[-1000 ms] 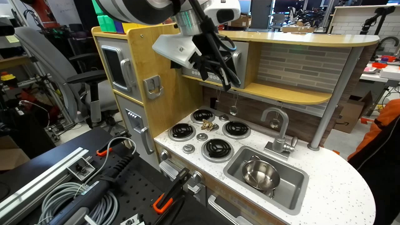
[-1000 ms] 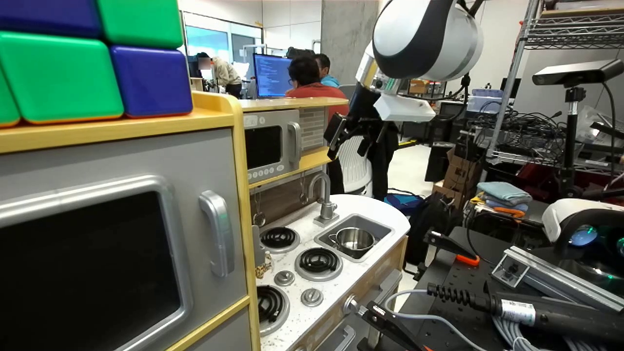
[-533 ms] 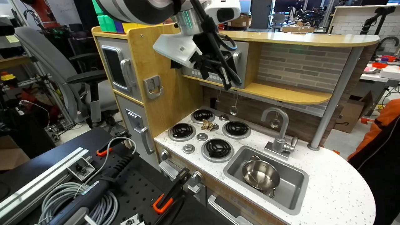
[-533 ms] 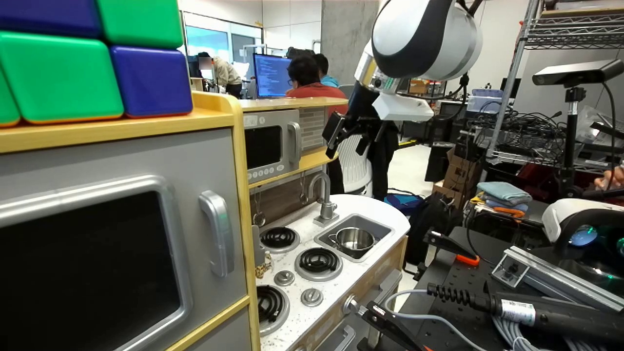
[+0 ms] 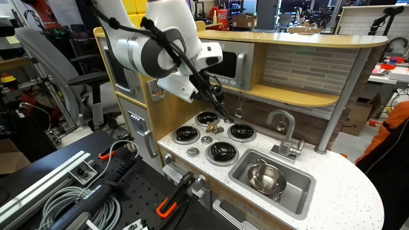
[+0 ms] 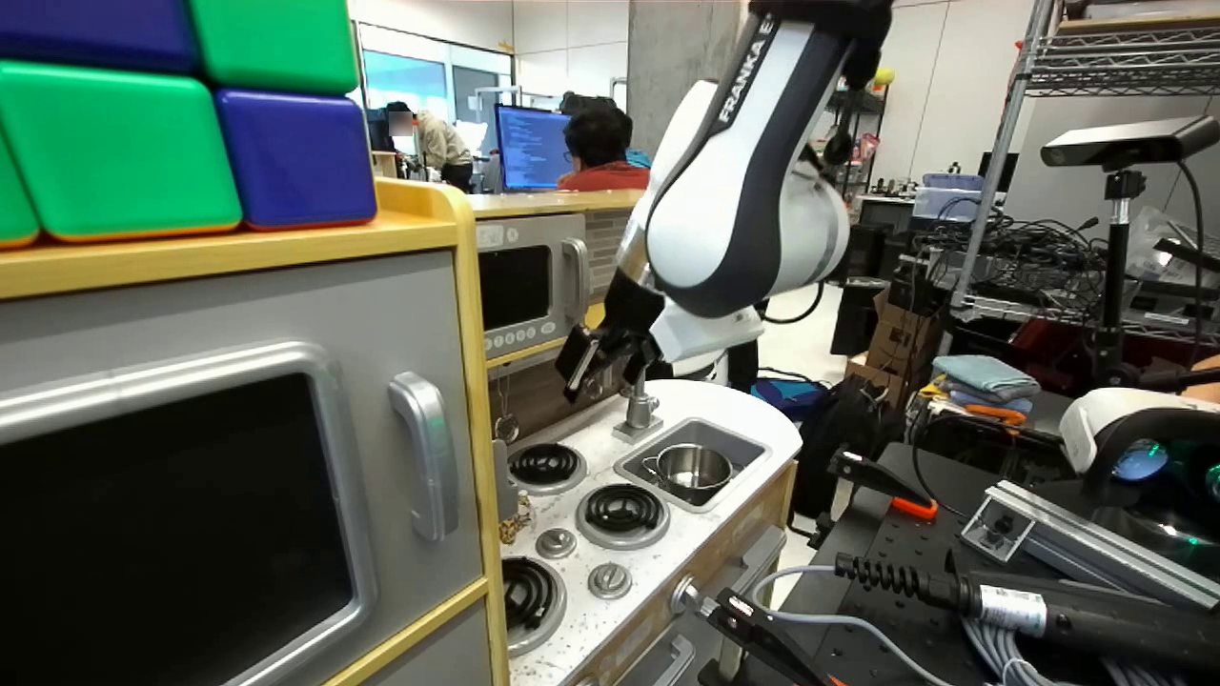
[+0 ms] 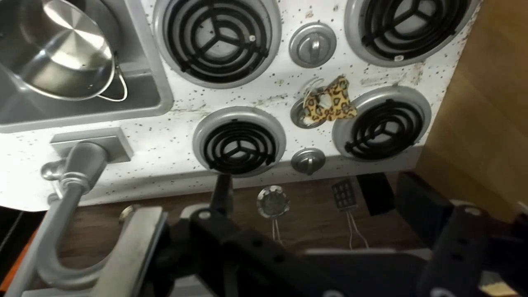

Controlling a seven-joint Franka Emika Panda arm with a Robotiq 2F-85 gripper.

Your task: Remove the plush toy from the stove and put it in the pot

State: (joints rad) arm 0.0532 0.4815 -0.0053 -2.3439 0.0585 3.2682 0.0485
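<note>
Lying on the stove (image 7: 286, 91): the plush toy (image 7: 333, 102), partly over a knob (image 7: 297, 112) between burners (image 7: 387, 131), one edge overlapping a burner rim in the wrist view. Leopard print, orange-tan with dark spots, pale patch, white string on one side; looks crumpled. Gripper (image 7: 318, 193) spread wide, above the stove, well apart from the toy. Tall cabinet (image 5: 174, 116) beside the stove hides part of the toy in an exterior view. Shelf (image 5: 294, 95) and microwave (image 5: 230, 64) above the back edge, utensils (image 7: 273, 202) hanging below. Pot (image 5: 266, 179) sits in the sink (image 5: 298, 193), tap (image 5: 289, 129) behind.
</note>
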